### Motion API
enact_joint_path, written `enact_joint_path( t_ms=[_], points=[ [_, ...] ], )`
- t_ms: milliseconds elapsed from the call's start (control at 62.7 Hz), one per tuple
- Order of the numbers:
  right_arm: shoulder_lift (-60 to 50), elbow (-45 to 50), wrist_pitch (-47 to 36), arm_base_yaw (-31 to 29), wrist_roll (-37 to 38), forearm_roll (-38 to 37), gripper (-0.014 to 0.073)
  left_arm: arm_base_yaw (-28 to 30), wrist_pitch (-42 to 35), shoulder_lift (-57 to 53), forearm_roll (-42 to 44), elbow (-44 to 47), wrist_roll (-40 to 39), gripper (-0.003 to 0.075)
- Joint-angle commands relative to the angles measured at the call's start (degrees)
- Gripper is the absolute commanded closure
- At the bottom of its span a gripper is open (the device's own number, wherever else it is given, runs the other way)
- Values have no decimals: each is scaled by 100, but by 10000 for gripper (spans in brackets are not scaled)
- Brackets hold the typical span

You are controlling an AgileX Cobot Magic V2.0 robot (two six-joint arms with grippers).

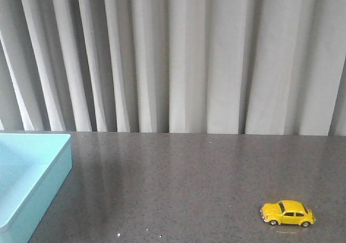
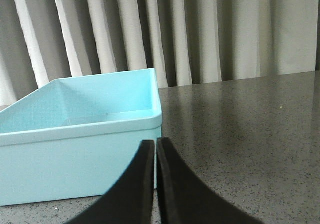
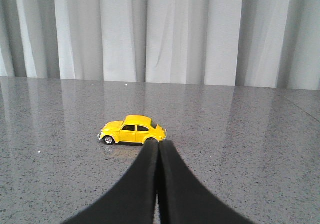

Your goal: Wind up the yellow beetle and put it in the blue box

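Two task things: the beetle point(image 1: 287, 213) and the box point(image 1: 33, 173), well apart on opposite sides of the table point(image 1: 184, 183).
Beetle: on its four wheels at the near right of the table in the front view, side-on, nose toward the box side.
Box: at the near left edge of the front view, cut off by the frame; the part of its inside that shows holds nothing.
Between them: only bare tabletop.
Left gripper point(image 2: 155, 146): jaws pressed together on nothing, tips just short of the box's point(image 2: 80, 134) near wall.
Right gripper point(image 3: 159, 145): jaws pressed together on nothing, tips right in front of the beetle's point(image 3: 132, 129) rear end; whether they touch it cannot be told.
Backdrop: pale grey curtain point(image 1: 178, 53) in vertical folds behind the table's far edge.
Materials: table is dark speckled stone-like surface, glossy enough to mirror the curtain; box is smooth light turquoise with low walls and rounded rim; beetle is glossy yellow, rounded, dark windows, silver hubs; fingers are matt black and curved.
Writing: none legible on anything.
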Motion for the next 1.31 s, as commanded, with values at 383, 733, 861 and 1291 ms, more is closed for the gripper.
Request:
enact_joint_path(
  t_ms=[383,733,861,1291],
  points=[
    [-47,14,-483,-32,0,-47,599,-36,-417,-86,-27,-46,-41,726],
    [112,-1187,83,-32,150,506,599,-36,-524,106,-29,-1343,-244,726],
    [738,-2334,847,-32,145,341,599,-36,-57,787,-19,-2463,-212,726],
    [3463,-4415,2182,-32,145,346,599,-36,1644,3832,125,-4767,-190,726]
  ],
)
